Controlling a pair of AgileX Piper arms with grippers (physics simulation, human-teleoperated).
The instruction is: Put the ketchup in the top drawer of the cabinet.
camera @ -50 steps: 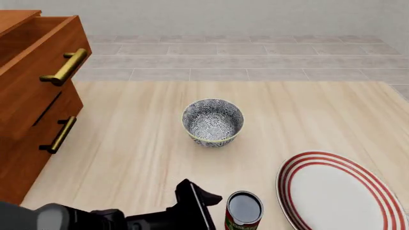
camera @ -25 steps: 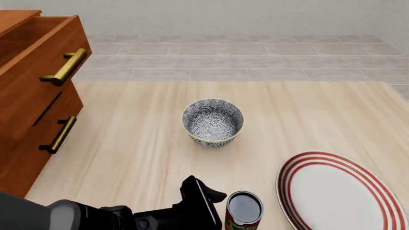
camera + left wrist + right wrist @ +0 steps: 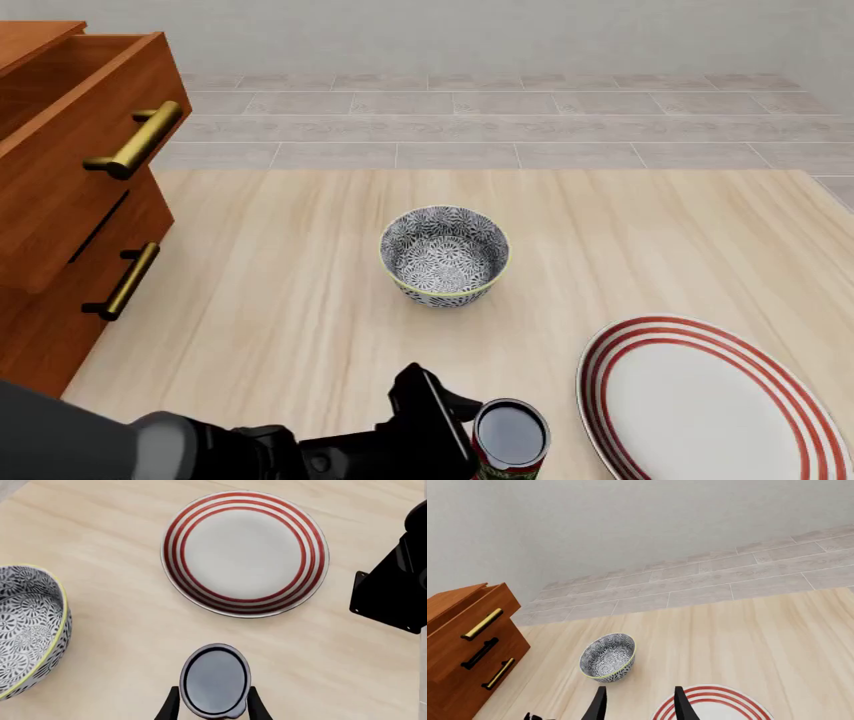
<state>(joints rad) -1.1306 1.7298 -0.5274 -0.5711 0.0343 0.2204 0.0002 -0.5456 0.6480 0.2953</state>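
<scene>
The ketchup stands upright near the table's front edge, a red can with a dark grey round top; it also shows in the left wrist view. My left gripper is open, with one finger on each side of the can. The left arm lies low at the front, just left of the can. The cabinet stands at the far left. Its top drawer is pulled out, with a brass handle. My right gripper is open and empty, high above the table.
A blue-white patterned bowl sits mid-table, behind the ketchup. A white plate with red rings lies right of the ketchup. The right arm's black body crosses the left wrist view. The lower drawer is shut.
My left arm has slid right toward the ketchup, so its fingers now flank the can. The ketchup, bowl and plate have stayed put.
</scene>
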